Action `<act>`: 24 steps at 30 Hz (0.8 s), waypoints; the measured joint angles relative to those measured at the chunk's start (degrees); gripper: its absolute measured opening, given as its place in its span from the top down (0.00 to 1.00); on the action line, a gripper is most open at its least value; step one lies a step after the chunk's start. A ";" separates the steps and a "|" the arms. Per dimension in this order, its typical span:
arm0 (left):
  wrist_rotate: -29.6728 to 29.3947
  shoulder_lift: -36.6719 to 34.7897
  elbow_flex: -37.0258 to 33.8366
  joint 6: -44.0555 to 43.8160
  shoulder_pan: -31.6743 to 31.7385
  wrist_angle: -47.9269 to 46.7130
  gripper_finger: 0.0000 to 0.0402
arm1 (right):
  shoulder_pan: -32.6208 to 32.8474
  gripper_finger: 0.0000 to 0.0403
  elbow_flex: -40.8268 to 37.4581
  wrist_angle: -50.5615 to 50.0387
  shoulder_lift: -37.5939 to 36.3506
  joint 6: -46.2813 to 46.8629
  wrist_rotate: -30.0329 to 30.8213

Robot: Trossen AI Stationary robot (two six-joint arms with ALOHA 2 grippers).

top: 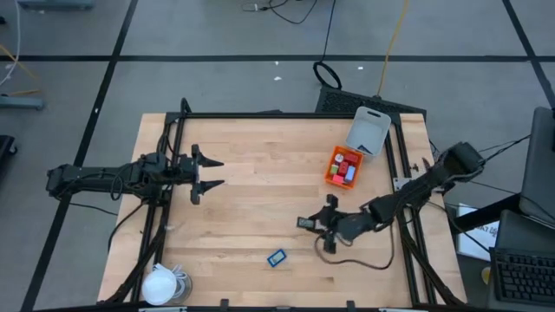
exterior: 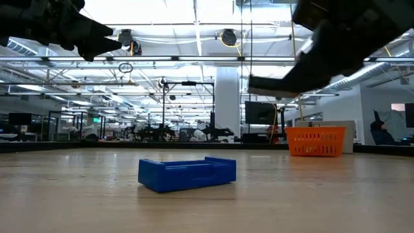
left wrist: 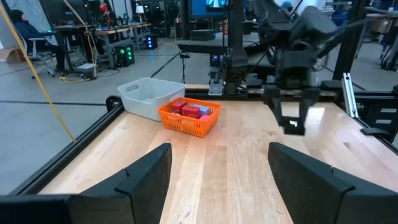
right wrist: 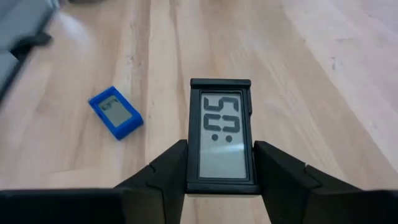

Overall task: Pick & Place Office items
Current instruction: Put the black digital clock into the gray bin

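My right gripper (right wrist: pixel 221 171) is shut on a dark flat rectangle with a grey number display (right wrist: pixel 221 134), above the table's right half (top: pixel 305 223). A blue flat rectangle (right wrist: pixel 115 112) lies flat on the wood nearer the front edge (top: pixel 277 257). An orange basket (top: pixel 343 166) at the far right holds red blocks and other small pieces. My left gripper (top: pixel 208 173) hangs open over the table's left side, away from all of these. My right gripper pinches the dark rectangle's two long sides (right wrist: pixel 189 168) between its two fingers, at the end nearest the wrist. The fingers come from the table's right, slanting down, and lie along the piece. It sticks out ahead of them, display up, clear of the table (exterior: pixel 272 86).
A white bin (top: pixel 368 132) stands against the basket's far side. A white round lump with a cord (top: pixel 162 284) sits at the front left corner. A dark cord (top: pixel 355 260) loops on the wood under my right arm. A black frame rims the table (top: pixel 173 156).
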 joint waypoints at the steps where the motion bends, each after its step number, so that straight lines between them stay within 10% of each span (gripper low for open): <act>1: 0.00 0.01 0.00 0.00 -0.02 0.00 0.33 | 0.02 0.62 -2.12 1.88 -1.46 0.57 0.00; 13: 0.00 0.01 0.00 0.00 0.00 0.00 0.33 | 1.71 0.62 -26.99 32.30 -15.30 3.52 3.00; 24: 0.02 -0.01 0.00 0.00 0.00 0.00 0.33 | 2.57 0.62 -31.51 41.44 -15.53 1.96 8.98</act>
